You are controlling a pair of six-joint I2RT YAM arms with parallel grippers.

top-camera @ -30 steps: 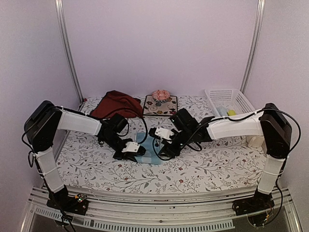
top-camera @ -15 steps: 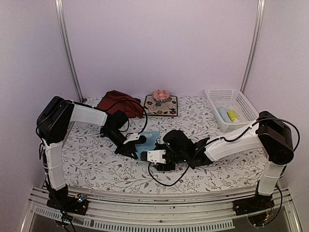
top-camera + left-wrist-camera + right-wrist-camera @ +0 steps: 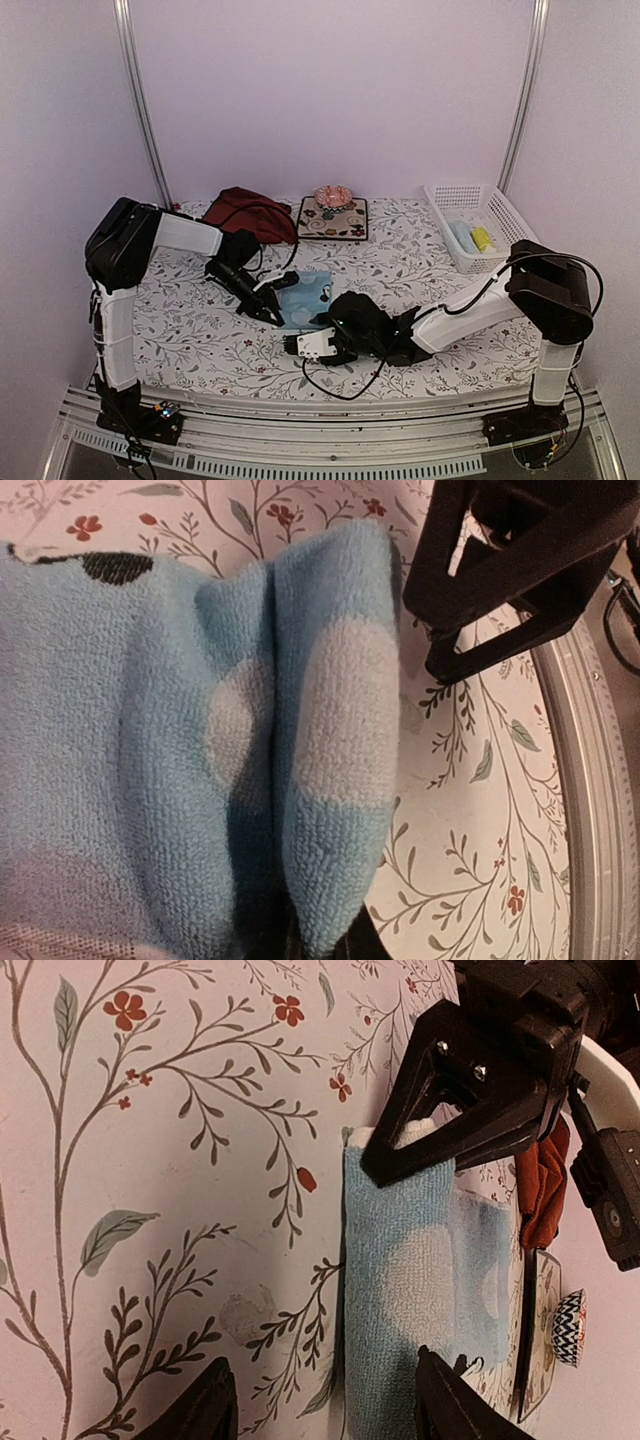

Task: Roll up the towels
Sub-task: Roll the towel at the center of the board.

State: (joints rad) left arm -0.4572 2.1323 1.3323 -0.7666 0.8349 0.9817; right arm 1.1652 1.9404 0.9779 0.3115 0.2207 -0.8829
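Pinching a doubled-over fold of the light blue towel (image 3: 200,730) with the left gripper (image 3: 273,313), jaws clenched on the cloth and raising a rounded ridge with pale dots right in front of that wrist, a black printed patch showing farther along. Otherwise lying flat on the white floral table covering (image 3: 190,340), directly ahead of the right gripper (image 3: 325,1410). Released there, spread wide and grasping nothing, held low over the covering with the towel's near edge running in between the two tips; cannot tell whether touching the cloth. Facing the left gripper's black fingers (image 3: 470,1110) head-on across a short strip of towel. Heaped well behind the left gripper, the dark red towel (image 3: 245,210), and beside that the square floral mat (image 3: 333,222) carrying a pink round object (image 3: 333,196). Far off to the right gripper's outer side, resting in a white basket (image 3: 503,215), a small yellow towel (image 3: 482,238) and a pale blue towel (image 3: 461,234), side by side. Compared with a second ago: brought the right gripper round from the towel's far right side to its near side, forearm now stretched low along the table; kept the left gripper at much the same spot on the towel's left edge, with its elbow swung inward; left more of the towel uncovered.
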